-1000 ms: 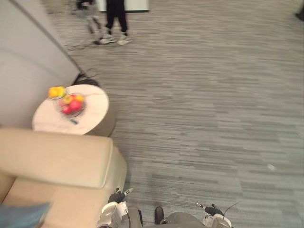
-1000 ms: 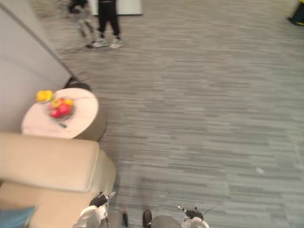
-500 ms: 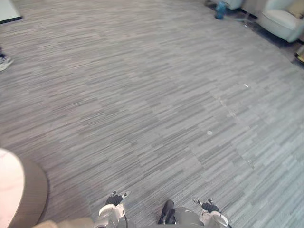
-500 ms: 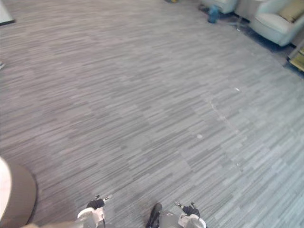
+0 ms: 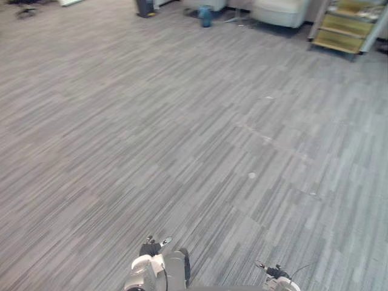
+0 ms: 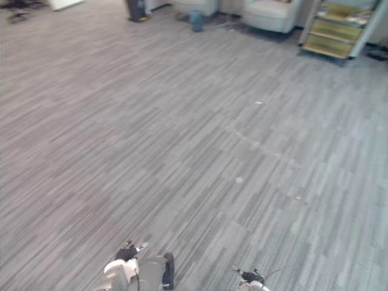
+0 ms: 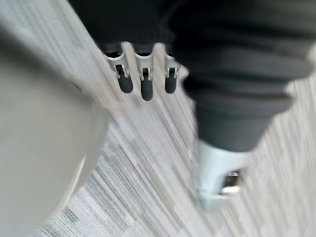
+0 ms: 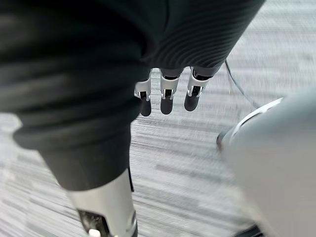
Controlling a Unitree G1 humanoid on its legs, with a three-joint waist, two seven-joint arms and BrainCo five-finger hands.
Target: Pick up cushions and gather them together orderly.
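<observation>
- Both eye views look down on a wide stretch of grey carpet [image 5: 182,133]; no cushion lies on it, so where the task's cushions are cannot be told from here
- At the far edge stand a pale armchair [image 6: 270,13], a wooden shelf unit [image 5: 348,27] and a small blue object [image 5: 206,15] on the floor; whether the armchair bears a cushion is too small to tell
- The left hand [image 7: 143,74] hangs low beside the body, its fingers [image 7: 146,88] straight and side by side, holding nothing
- The right hand [image 8: 168,94] hangs likewise, its fingers [image 8: 166,102] straight, close together and pointing down at the carpet, with nothing between them
- I judge the arms hang slack because nothing within reach calls for a grasp; open hands suit walking or searching
</observation>
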